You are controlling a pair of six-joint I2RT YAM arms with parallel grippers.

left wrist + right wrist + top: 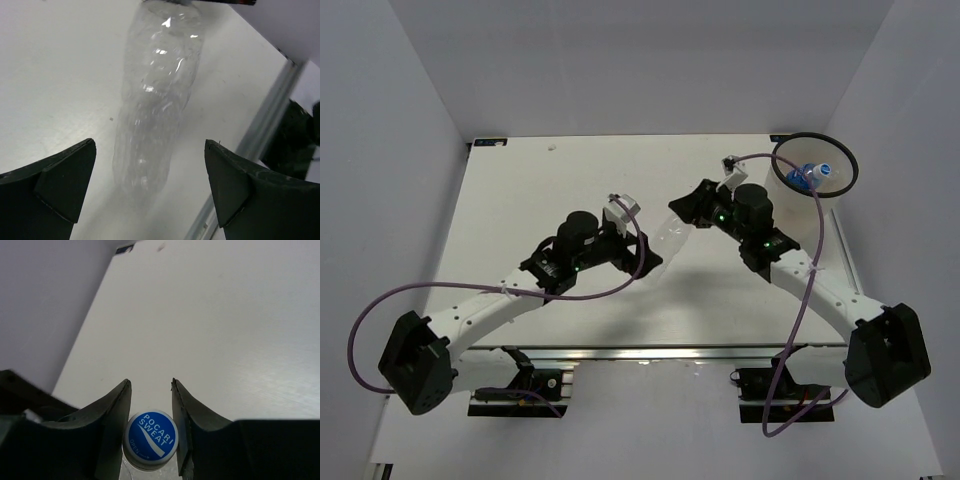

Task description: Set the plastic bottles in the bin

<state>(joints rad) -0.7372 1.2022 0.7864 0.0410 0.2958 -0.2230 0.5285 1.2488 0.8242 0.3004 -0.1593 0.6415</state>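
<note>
Between my two grippers, above the table (520, 200) near its middle, is the clear bottle (665, 236). Its long axis runs from about 7 o'clock to 1 o'clock in the top view. Its blue cap (150, 440) is at the 1 o'clock end, and there my right gripper (688, 208) is clamped on it: in the right wrist view both fingers press on the sides of the cap. At the 7 o'clock end is my left gripper (642, 258), with its fingers (65, 185) wide apart. The base of the bottle is just between their tips and touches neither of them. The bottle is lifted well off the table. So the right arm has the bottle, and it is also the arm nearer to the bin (842, 182), which stands at about 3 o'clock from the right gripper. I judge the coming move is to carry the bottle by its cap that way and over the rim. Inside the bin I see one blue-labelled bottle (809, 177); if more lie under it, I cannot see.
</note>
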